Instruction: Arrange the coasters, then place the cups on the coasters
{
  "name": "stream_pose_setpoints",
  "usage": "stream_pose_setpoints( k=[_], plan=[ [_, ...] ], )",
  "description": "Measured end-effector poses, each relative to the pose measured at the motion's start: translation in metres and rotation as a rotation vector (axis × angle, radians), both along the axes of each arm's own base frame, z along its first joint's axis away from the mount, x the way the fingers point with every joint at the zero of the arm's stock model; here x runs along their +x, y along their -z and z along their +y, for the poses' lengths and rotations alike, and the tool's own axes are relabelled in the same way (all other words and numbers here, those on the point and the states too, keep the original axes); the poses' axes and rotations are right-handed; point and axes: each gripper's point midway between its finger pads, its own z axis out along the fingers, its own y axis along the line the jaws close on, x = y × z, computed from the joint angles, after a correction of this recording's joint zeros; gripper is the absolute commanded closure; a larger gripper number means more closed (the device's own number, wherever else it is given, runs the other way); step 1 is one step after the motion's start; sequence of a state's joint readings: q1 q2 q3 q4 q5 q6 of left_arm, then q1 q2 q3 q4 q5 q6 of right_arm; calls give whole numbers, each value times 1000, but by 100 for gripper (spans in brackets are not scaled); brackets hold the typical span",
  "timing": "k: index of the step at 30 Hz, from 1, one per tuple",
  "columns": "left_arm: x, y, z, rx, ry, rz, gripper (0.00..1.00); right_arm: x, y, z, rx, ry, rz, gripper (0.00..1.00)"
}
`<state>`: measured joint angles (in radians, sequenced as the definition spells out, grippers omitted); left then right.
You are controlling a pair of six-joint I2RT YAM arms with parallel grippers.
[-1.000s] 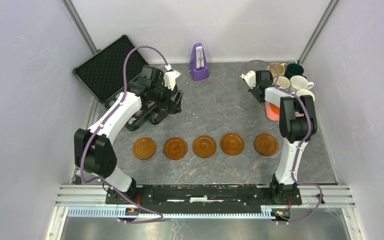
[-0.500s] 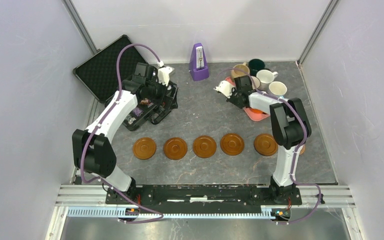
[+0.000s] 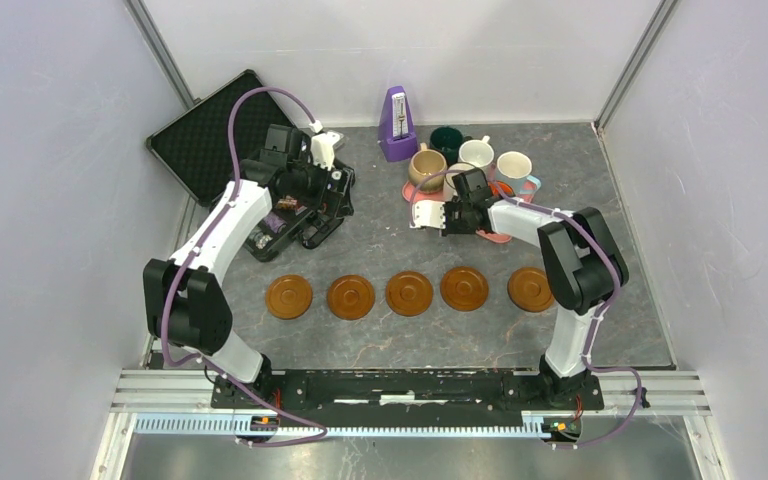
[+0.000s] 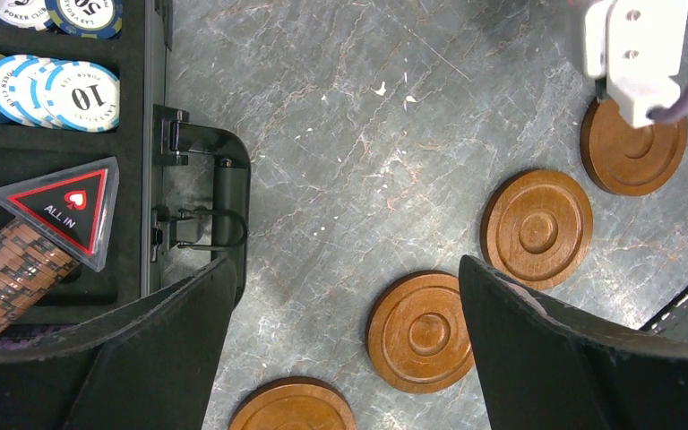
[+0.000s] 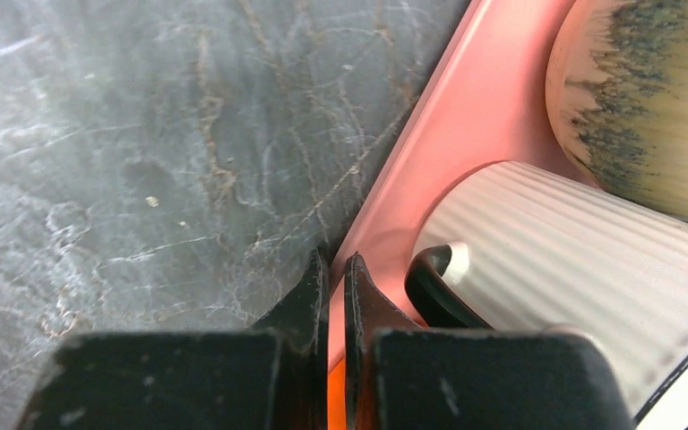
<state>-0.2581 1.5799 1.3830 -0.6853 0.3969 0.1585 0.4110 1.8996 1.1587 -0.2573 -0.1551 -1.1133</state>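
Note:
Several brown coasters (image 3: pixel 410 293) lie in a row across the near table; some also show in the left wrist view, such as one coaster (image 4: pixel 426 331). My left gripper (image 3: pixel 312 205) hangs open over the case's edge (image 4: pixel 345 269), holding nothing. The cups stand on a pink tray (image 3: pixel 498 237) at the back: tan (image 3: pixel 426 165), dark green (image 3: pixel 448 138), white (image 3: pixel 477 152) and a light blue one (image 3: pixel 514 168). My right gripper (image 3: pixel 450 215) is shut on the tray's rim (image 5: pixel 331 269), beside a ribbed white cup (image 5: pixel 573 260).
An open black case (image 3: pixel 210 145) with poker chips (image 4: pixel 63 90) lies at the back left under my left arm. A purple metronome (image 3: pixel 397 125) stands at the back centre, close to the tan cup. Walls close in the table on three sides.
My right gripper has dragged the pink tray with its cups leftward from the back right corner toward the metronome. My left gripper has drifted slightly back and left.

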Motion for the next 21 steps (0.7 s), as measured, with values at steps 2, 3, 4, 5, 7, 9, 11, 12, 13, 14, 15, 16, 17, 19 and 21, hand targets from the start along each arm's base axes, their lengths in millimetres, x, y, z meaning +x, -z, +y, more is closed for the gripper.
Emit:
stream_pose_setpoints(
  k=[2, 3, 4, 5, 7, 9, 11, 12, 13, 14, 15, 16, 17, 19, 21],
  plan=[
    [0, 0, 1, -1, -2, 0, 0, -5, 0, 1, -22, -55, -9, 100],
    [1, 0, 1, -2, -3, 0, 0, -8, 0, 2, -32, -80, -12, 100],
    [1, 0, 2, -2, -4, 0, 0, -10, 0, 2, -40, -99, -14, 100],
    [1, 0, 2, -3, -4, 0, 0, -12, 0, 2, -49, -122, -18, 100],
    [1, 0, 2, -3, -6, 1, 0, -18, 0, 2, -63, -164, -23, 100],
    [1, 0, 2, -3, -6, 1, 0, -23, 0, 2, -75, -197, -28, 100],
    [1, 0, 3, -4, -6, 1, 0, -28, 1, 1, -89, -232, -35, 100],
    [1, 0, 2, -5, -6, 1, 0, -30, 1, 1, -96, -246, -38, 100],
    [1, 0, 3, -5, -6, 1, 0, -33, 1, 0, -102, -260, -42, 100],
    [1, 0, 3, -5, -6, 1, 0, -35, 1, 0, -108, -273, -45, 100],
    [1, 0, 3, -5, -6, 1, 0, -38, 1, -1, -113, -284, -47, 100],
    [1, 0, 3, -5, -6, 1, 0, -40, 1, -1, -117, -293, -47, 100],
    [1, 0, 3, -5, -6, 1, 0, -42, 1, -2, -122, -303, -49, 100],
    [1, 0, 2, -6, -5, 2, 0, -45, 1, -3, -128, -316, -48, 100],
    [1, 0, 2, -8, -3, 3, 0, -46, 1, -4, -131, -328, -49, 100]
  ],
)
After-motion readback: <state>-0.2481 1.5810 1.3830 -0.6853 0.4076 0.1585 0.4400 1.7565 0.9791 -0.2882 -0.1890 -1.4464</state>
